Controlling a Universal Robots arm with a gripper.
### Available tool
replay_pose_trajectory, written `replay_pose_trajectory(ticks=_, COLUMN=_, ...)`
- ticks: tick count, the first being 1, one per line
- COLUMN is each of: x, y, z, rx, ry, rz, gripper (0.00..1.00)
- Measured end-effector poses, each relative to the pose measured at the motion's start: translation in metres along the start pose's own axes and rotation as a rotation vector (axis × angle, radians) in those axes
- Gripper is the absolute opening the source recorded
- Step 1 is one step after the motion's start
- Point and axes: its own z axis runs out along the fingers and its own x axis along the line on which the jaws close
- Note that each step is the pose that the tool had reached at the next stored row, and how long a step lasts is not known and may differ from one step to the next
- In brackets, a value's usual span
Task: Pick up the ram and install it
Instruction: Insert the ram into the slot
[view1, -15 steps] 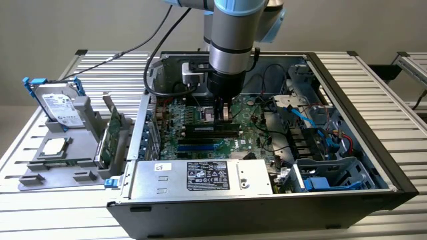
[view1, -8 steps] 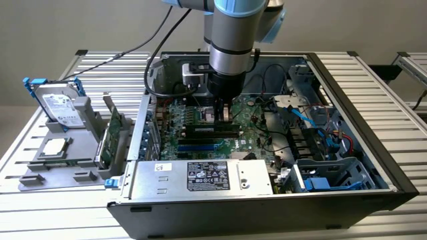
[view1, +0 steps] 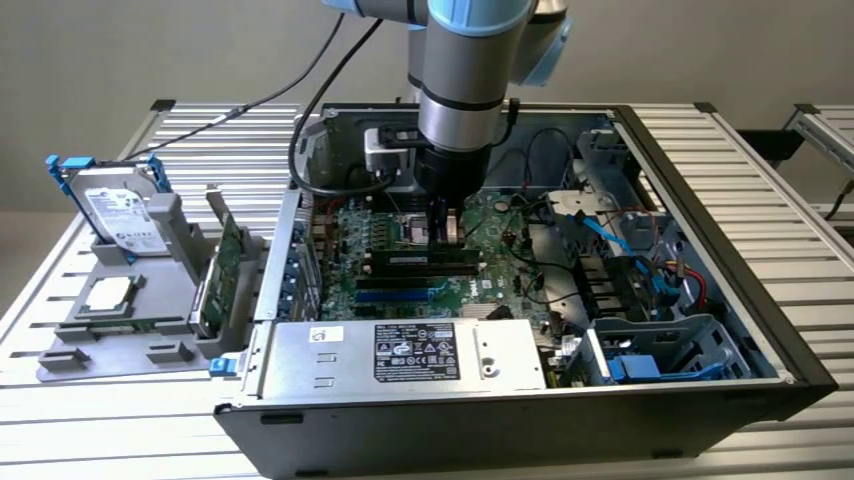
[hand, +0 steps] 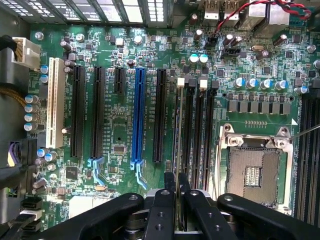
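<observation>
- The arm reaches down from above into the open computer case (view1: 747, 300), which lies on a slatted metal table (view1: 747, 150).
- The gripper (view1: 447, 225) hangs low over the green motherboard (view1: 360, 240), near the middle of the case.
- In the wrist view the gripper (hand: 176, 182) has its two black fingers (hand: 167, 200) clamped on the ram (hand: 176, 150), which is seen edge-on as a thin dark strip.
- The ram runs in line with the bank of black memory slots (hand: 197, 130), over the slot on the side of the blue expansion slot (hand: 138, 115); I cannot tell if it is seated.
- The bare processor socket (hand: 255, 170) lies just beside the slots, on their other side.
- At the exterior view's left, outside the case, a grey holder (view1: 174, 235) carries a hard drive (view1: 118, 215), a silver processor chip (view1: 110, 293) and a green expansion card (view1: 227, 265) standing upright.
</observation>
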Motion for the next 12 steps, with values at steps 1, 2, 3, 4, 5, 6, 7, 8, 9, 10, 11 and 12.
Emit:
replay_pose_trajectory(ticks=1, x=0.0, y=0.0001, z=0.0002, rx=0.0, ry=0.0, rz=0.0, gripper=0.14)
replay_pose_trajectory(ticks=2, x=-0.0002, y=0.0001, z=0.0004, rx=0.0001, ry=-0.0001, rz=-0.001, gripper=0.14)
replay_pose_trajectory(ticks=3, x=-0.0003, y=0.0002, z=0.0006, rx=0.0001, ry=0.0, rz=-0.001, gripper=0.14)
replay_pose_trajectory(ticks=4, x=-0.0003, y=0.0002, z=0.0008, rx=0.0001, ry=0.0, rz=-0.002, gripper=0.14)
replay_pose_trajectory(ticks=5, x=-0.0004, y=0.0003, z=0.0009, rx=0.0001, ry=0.0001, rz=-0.003, gripper=0.14)
replay_pose_trajectory(ticks=6, x=-0.0006, y=0.0003, z=0.0011, rx=0.0002, ry=0.0001, rz=-0.003, gripper=0.14)
replay_pose_trajectory(ticks=7, x=-0.0008, y=0.0004, z=0.0014, rx=0.0002, ry=-0.0001, rz=-0.004, gripper=0.14)
replay_pose_trajectory(ticks=8, x=-0.0011, y=0.0004, z=0.0016, rx=0.0003, ry=-0.0001, rz=-0.004, gripper=0.14)
replay_pose_trajectory(ticks=9, x=-0.0013, y=0.0005, z=0.0018, rx=0.0003, ry=-0.0001, rz=-0.004, gripper=0.14)
replay_pose_trajectory(ticks=10, x=-0.0015, y=0.0005, z=0.0019, rx=0.0002, ry=0.0, rz=-0.004, gripper=0.14)
replay_pose_trajectory(ticks=11, x=-0.0016, y=0.0006, z=0.002, rx=0.0002, ry=0.0002, rz=-0.005, gripper=0.14)
replay_pose_trajectory(ticks=12, x=-0.0016, y=0.0006, z=0.0021, rx=0.0001, ry=0.0004, rz=-0.005, gripper=0.14)
